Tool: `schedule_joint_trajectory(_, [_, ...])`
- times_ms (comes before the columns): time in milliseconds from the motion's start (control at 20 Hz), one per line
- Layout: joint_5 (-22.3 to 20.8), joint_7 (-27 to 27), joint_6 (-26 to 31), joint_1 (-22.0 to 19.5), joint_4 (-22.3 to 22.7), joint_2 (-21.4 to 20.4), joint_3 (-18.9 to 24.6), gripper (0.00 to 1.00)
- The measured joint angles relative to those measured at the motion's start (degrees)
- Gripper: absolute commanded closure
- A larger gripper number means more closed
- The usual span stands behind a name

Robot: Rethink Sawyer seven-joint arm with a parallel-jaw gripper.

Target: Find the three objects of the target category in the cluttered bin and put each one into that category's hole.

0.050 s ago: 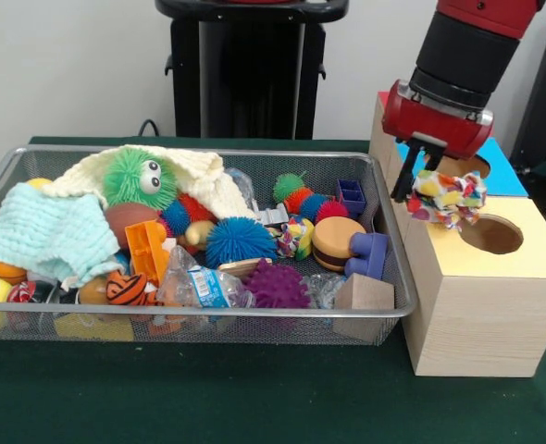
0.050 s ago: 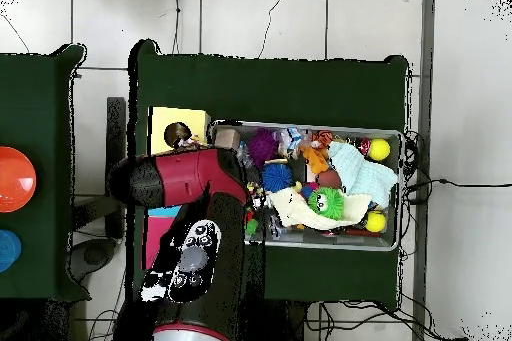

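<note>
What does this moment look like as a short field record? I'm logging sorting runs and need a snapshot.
claw: shut on a multicolored fabric toy
toy position: hanging above the wooden box, beside the hole in its yellow top
bin: wire mesh, cluttered with spiky balls, cloths and blocks
arm: reaching over the box, outside the bin
</note>
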Motion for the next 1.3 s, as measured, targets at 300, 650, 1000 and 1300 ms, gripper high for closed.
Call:
schedule_joint_trajectory(300, [0.0,0.0,0.1,0.2,0.0,1.1,-1.1,1.00])
schedule_joint_trajectory(650, [0.9,0.0,4.5,2.5,-1.1,2.2,-3.7,1.00])
schedule_joint_trajectory(1000, [5.8,1.1,23.0,5.9,-5.6,1.5,-5.6,1.00])
schedule_joint_trajectory(1300, [9.0,3.2,35.6,7.5,-9.3,-0.7,-6.0,1.00])
